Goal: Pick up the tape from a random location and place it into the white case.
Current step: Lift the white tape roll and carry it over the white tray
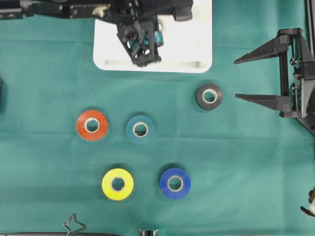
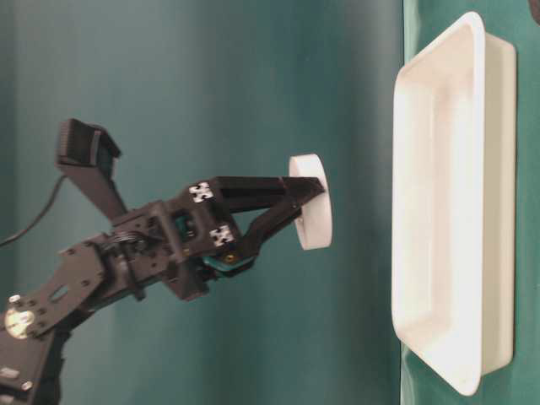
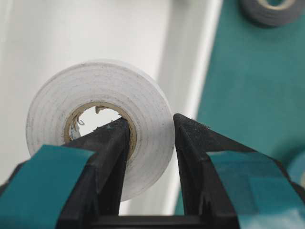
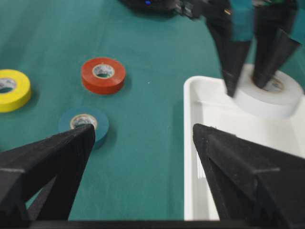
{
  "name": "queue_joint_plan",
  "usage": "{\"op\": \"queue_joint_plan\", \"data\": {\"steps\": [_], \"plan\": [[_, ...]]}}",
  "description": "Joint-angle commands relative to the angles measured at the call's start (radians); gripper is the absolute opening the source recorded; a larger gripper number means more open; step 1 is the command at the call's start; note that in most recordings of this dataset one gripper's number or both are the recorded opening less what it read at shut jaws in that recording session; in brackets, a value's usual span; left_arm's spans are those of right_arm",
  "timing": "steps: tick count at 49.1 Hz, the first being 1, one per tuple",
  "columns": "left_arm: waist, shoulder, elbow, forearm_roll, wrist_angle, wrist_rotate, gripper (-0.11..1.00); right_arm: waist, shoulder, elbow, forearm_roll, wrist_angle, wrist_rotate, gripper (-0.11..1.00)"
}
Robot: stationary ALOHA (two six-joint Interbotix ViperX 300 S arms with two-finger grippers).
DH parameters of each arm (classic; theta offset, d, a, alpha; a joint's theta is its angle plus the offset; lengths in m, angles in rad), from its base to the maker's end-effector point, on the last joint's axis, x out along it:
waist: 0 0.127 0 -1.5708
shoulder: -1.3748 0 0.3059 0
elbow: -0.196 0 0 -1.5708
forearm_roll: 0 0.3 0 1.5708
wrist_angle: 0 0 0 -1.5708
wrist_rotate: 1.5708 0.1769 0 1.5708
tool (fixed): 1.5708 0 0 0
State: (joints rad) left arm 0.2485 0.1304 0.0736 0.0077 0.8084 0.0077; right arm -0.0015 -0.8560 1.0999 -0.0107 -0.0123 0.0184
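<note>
Black angular arms, the left claw (image 3: 151, 143) with 2 fingers seemingly teal-taped.

White tape roll (image 3: 100, 129) hidden from overhead under the left gripper (image 1: 142, 51); lower edge covered by the fingers (image 3: 107, 162) in the left wrist view. White case (image 1: 197, 49) cut by the top edge overhead, by the right and bottom edges in the right wrist view. Black roll (image 3: 274, 10) clipped at upper right. Right gripper (image 1: 241, 78) cropped at the right edge. Small wire shape (image 1: 74, 227) at bottom, too small to identify.
</note>
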Motion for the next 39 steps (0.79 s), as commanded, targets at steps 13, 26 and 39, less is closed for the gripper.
{"op": "queue_joint_plan", "data": {"steps": [13,26,39], "plan": [[0.063,0.000,-0.048,0.005,-0.014,0.017,0.25,0.003,0.005,-0.029,-0.002,-0.003,-0.002,0.93],[0.063,0.000,-0.048,0.003,-0.009,0.017,0.25,0.003,0.003,-0.029,-0.002,0.000,-0.002,0.93],[0.063,0.000,-0.049,0.003,-0.008,0.017,0.25,0.003,0.003,-0.031,-0.002,0.000,-0.002,0.93]]}}
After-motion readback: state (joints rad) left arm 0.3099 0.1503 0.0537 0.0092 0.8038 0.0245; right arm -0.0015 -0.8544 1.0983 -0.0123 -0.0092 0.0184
